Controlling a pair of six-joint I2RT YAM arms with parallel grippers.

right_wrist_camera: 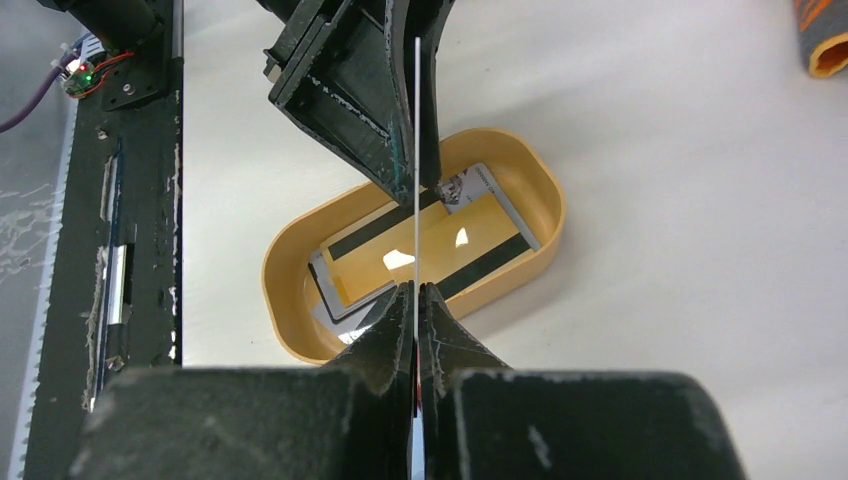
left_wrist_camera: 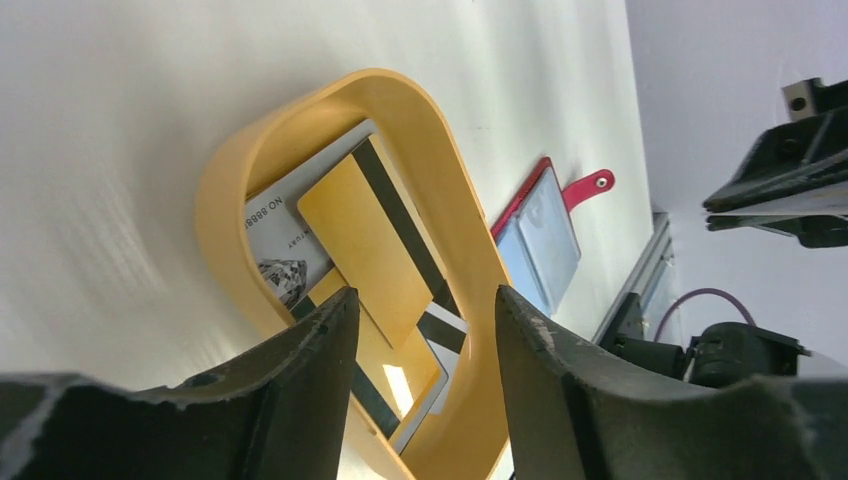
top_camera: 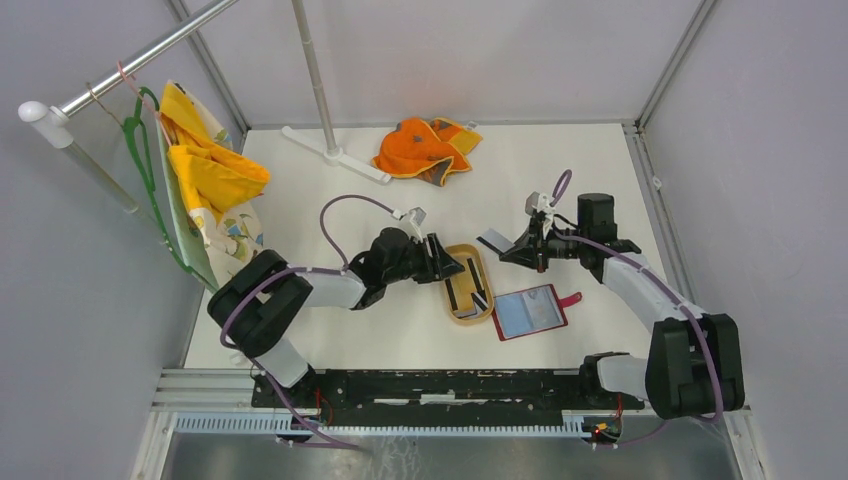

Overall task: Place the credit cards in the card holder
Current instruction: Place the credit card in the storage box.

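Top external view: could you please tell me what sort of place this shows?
Probably a robotics lab test cell, not a home: a white table boxed in by plain grey wall panels, two black arms bolted to a black base rail, and staged props like a crumpled orange cloth.

White table (top_camera: 400,335) bears tray (top_camera: 470,319); card holder (top_camera: 530,312) (open); cloth (top_camera: 425,148).

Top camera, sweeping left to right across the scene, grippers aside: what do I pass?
hanging yellow cloth → plastic tray → card holder → right arm's shoulder
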